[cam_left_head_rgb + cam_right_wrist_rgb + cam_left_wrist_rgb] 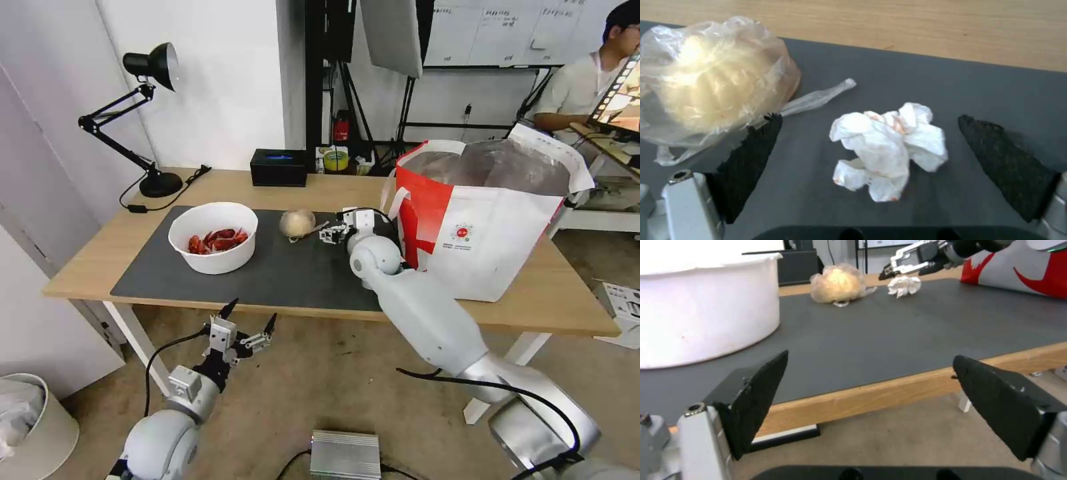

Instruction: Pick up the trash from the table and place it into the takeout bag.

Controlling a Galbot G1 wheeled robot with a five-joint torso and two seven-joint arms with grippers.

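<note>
Right gripper (867,146), jaws spread wide, hangs right over the crumpled white tissue (887,150) on the dark grey mat (280,267); left gripper (248,320), also spread, sits below the table's front edge.

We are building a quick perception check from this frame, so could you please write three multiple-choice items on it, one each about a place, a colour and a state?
1. Where does the crumpled tissue lie?
A. inside the bowl
B. on the dark grey mat
C. in the takeout bag

2. What colour are the shells in the white bowl?
A. red
B. green
C. blue

3. How is the right end effector set?
A. shut on the tissue
B. shut and empty
C. open, fingers either side of the tissue

Answers: 1 B, the tissue rests on the mat beside the plastic-wrapped food. 2 A, red shells show in the bowl. 3 C, both black fingers stand apart from the tissue.
</note>
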